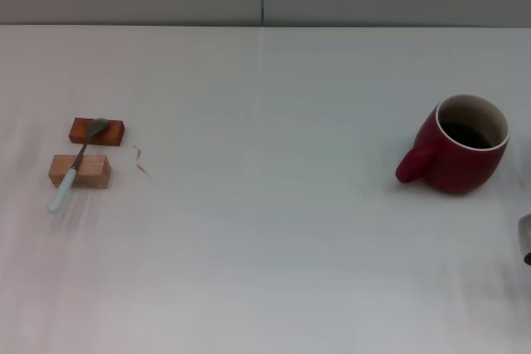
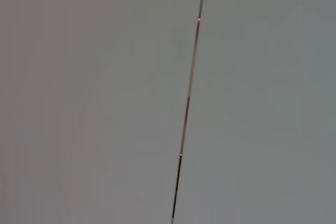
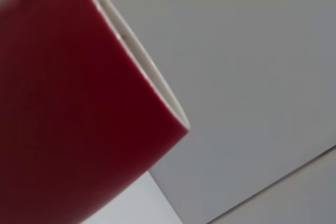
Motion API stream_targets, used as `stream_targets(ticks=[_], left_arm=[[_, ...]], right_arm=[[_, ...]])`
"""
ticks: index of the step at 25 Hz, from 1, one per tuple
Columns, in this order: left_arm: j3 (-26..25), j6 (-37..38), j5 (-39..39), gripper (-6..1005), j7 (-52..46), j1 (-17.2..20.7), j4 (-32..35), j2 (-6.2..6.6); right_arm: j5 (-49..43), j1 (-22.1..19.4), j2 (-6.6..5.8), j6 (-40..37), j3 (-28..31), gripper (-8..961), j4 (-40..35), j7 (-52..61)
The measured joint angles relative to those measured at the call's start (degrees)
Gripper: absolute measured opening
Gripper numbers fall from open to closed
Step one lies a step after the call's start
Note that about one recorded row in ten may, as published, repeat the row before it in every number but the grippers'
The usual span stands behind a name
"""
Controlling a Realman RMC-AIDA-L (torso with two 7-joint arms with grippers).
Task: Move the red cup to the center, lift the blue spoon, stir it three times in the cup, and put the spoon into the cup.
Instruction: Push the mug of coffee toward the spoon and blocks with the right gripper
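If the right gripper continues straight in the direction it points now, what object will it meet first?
Most likely the red cup: it fills the right wrist view close ahead, side wall facing the camera. In the head view the right gripper barely shows at the edge, near the cup. Depth is unclear, so contact distance cannot be judged.

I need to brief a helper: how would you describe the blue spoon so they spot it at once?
Start at the white table and go to its left side, far from the red cup. Two small wooden blocks lie there; the blue spoon rests across them, the only slim thing, with a pale blue handle and grey metal bowl.
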Motion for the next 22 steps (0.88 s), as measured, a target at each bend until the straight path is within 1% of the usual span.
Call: stream_targets(ticks=[3,9,11,12,22], left_arm=[[-0.02,0.36,0.0,847,-0.02,0.03,-0.08,0.0],[-0.02,1.2,0.01,847,-0.04,0.21,-0.21,0.0],[-0.03,1.34,0.01,847,-0.04,0.27,-0.21,0.0],[-0.08,1.38,0.0,847,-0.05,0.31,-0.21,0.0],[-0.1,1.38,-0.06,841,-0.05,0.1,0.0,0.09]], right_arm=[[0.02,1.07,-0.02,2.5,0.78,31,-0.09,-0.01],[-0.44,2.52,-0.13,5.04,-0.17,32,-0.07,-0.76],[-0.59,2.73,-0.14,5.9,-1.29,32,0.16,-1.23],[-0.64,2.94,-0.14,6.74,-2.76,33,0.3,-1.35],[-0.7,3.38,-0.05,8.4,-6.31,32,1.25,-1.45]])
